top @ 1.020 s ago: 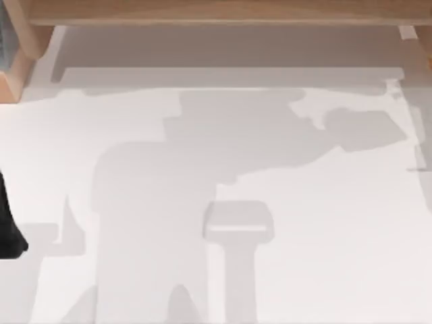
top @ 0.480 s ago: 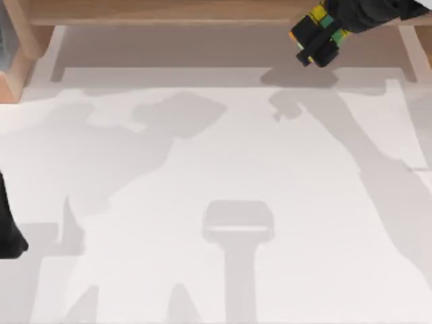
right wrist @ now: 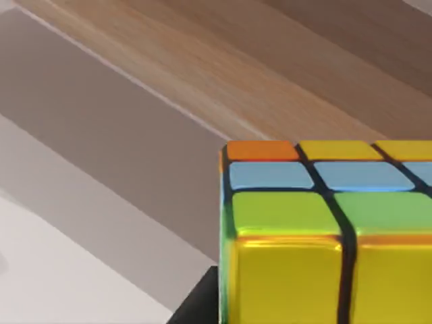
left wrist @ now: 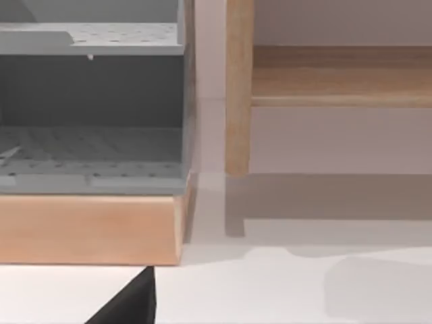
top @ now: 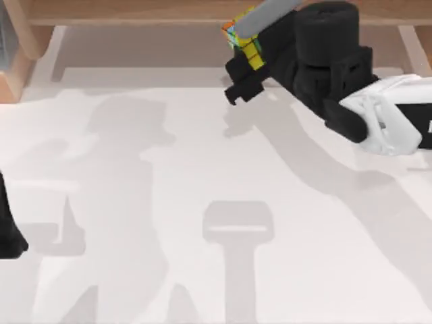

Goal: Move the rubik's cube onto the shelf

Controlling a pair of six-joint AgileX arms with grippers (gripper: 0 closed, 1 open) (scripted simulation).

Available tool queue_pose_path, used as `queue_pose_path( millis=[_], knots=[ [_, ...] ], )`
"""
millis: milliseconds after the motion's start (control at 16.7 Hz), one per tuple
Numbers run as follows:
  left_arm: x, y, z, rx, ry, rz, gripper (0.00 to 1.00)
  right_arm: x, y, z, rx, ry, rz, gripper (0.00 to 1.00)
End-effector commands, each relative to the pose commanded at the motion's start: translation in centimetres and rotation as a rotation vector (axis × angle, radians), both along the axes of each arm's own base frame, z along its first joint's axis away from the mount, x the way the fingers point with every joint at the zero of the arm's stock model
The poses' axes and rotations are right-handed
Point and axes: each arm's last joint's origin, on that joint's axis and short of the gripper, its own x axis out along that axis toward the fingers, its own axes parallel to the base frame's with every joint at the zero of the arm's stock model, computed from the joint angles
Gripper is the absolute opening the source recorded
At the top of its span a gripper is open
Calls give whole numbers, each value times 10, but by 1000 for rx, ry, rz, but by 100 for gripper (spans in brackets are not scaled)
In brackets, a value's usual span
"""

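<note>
The rubik's cube (top: pixel 241 35), yellow and green with blue and orange squares, hangs at the front edge of the shelf (top: pixel 135 11), a long tan board across the back of the table. My right gripper (top: pixel 246 57) is shut on it, with the arm reaching in from the right. The right wrist view looks past the rubik's cube (right wrist: pixel 317 229) to the shelf board (right wrist: pixel 223 74) just behind it. My left arm (top: pixel 8 229) stays parked at the table's left edge.
A grey rack (left wrist: pixel 91 101) on a wooden base (left wrist: pixel 88 226) stands at the back left, beside the shelf's pale upright support (left wrist: pixel 237 88). White table (top: pixel 202 202) stretches in front of the shelf.
My right arm came into view from the back right with the cube. It has moved left along the shelf's front edge, and more of the arm shows. The left arm is still.
</note>
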Motion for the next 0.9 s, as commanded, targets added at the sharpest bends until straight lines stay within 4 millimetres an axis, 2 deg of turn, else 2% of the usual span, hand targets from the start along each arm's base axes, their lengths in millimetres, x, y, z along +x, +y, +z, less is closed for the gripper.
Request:
queue_pose_path(
  millis=[180,480,600,720,900],
  knots=[
    [0,0,0,0,0,0,100,-3,-26,-12,152,-138,-113,0],
    [0,0,0,0,0,0,100,-7,-89,-29,348,-279,-326,0],
    [0,0,0,0,0,0,100,-8,-109,-31,395,-311,-387,0],
    [0,0,0,0,0,0,100,-10,-119,-32,419,-329,-419,0],
    [0,0,0,0,0,0,100,-10,-119,-32,419,-329,-419,0]
  ],
)
